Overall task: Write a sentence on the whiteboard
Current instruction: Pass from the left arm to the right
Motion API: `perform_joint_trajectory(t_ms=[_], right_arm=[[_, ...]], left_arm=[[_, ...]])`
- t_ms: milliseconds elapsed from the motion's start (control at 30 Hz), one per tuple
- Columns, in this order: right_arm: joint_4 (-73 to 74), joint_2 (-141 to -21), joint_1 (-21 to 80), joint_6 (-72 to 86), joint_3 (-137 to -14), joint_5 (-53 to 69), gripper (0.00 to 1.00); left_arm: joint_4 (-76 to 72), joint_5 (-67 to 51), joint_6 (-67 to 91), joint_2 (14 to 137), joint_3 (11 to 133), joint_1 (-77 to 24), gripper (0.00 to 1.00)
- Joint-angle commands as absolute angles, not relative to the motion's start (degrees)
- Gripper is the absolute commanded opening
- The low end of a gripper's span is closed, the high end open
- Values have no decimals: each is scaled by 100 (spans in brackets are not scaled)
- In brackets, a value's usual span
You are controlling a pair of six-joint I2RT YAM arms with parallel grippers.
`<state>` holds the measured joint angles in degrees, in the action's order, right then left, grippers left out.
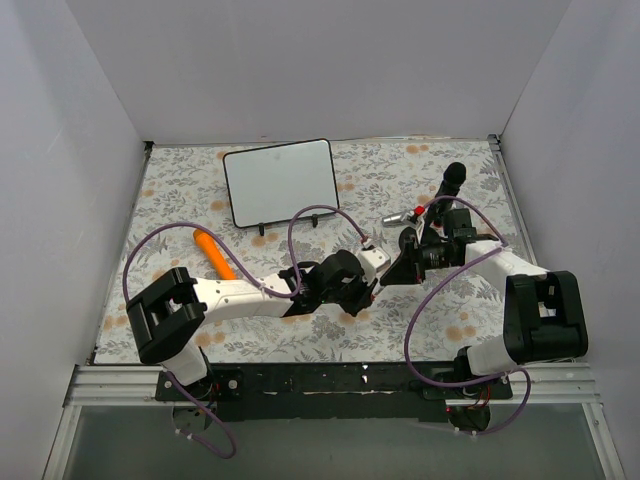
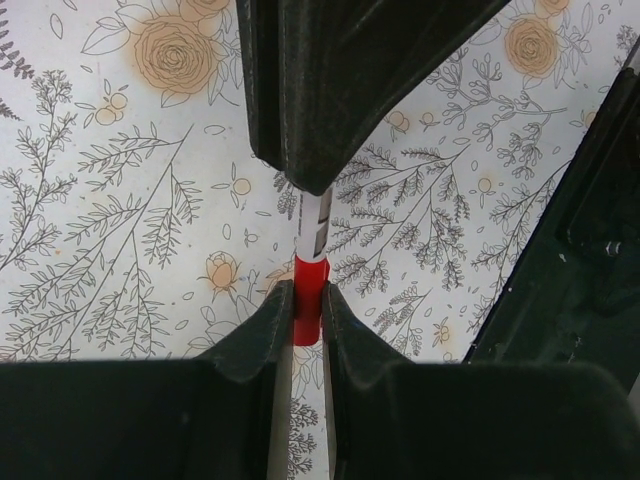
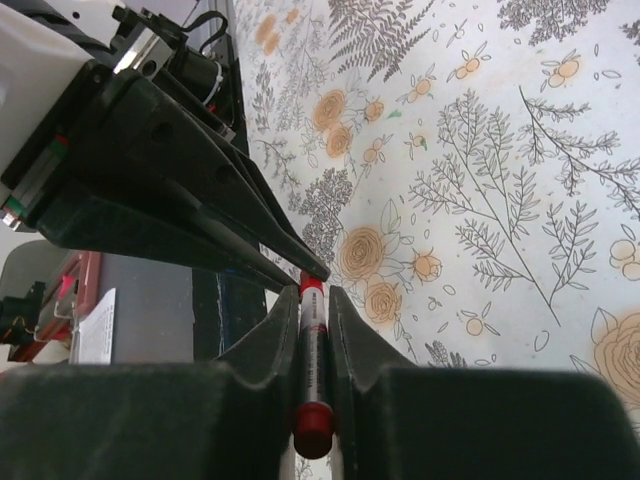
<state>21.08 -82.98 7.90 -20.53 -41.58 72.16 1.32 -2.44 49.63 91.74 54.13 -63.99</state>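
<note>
The whiteboard (image 1: 278, 182) leans on its stand at the back of the table. Its white face looks blank, and no sentence shows on it. Both grippers meet over the table's middle on one red-and-white marker (image 3: 312, 350). My left gripper (image 2: 308, 305) is shut on the marker's red cap (image 2: 310, 290). My right gripper (image 3: 313, 300) is shut on the white barrel, whose red tail end pokes out toward the wrist. In the top view the left gripper (image 1: 370, 291) and right gripper (image 1: 393, 272) nearly meet tip to tip, with a bit of the marker showing between them.
An orange carrot-shaped object (image 1: 213, 253) lies on the floral cloth behind the left arm. A small silver object (image 1: 402, 216) and a black-tipped stick (image 1: 452, 178) sit at the back right. Grey walls enclose three sides.
</note>
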Motion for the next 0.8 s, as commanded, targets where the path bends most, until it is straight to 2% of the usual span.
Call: perform_joint_trajectory(t_ms=[0,33,133,167,267,300,333,467,600,767], right_arm=[[2521,-8244,809,-2599,-4491,7357,1],[2731,-8244,809,-2715,-4517,7330,1],[3031,-8043,782,-3066,-4588,7304,1],[3128,-7998,765,-3198,-4614,7295,1],[3950,-7858,721,-4145,-4781,7391,1],[4416,-7849,729,-4714,-4947,7435,1],[4812,-7840,721,-5642,-5018,7479,1],[6316,-7910,721,-7394,-5282,7638,1],[7284,-7980,729,-8392,-5361,7743,1],[7506,-8033,747,-8727,-5370,7778,1]], left_arm=[[-297,-72,5018,8887,5388,-6434,0],[-386,139,5062,8764,5292,-6434,2],[-799,456,5352,8099,4809,-6425,52],[-904,474,5431,7886,4634,-6407,75],[-1265,-199,5712,7035,4018,-6145,95],[-1466,-585,5852,6875,3886,-5996,98],[-1590,-1581,5923,6743,3598,-5620,98],[-2416,-3169,5811,6399,3068,-5203,98],[-2829,-3884,5511,6923,3155,-5194,98],[-2857,-4263,5029,7725,3568,-5308,93]])
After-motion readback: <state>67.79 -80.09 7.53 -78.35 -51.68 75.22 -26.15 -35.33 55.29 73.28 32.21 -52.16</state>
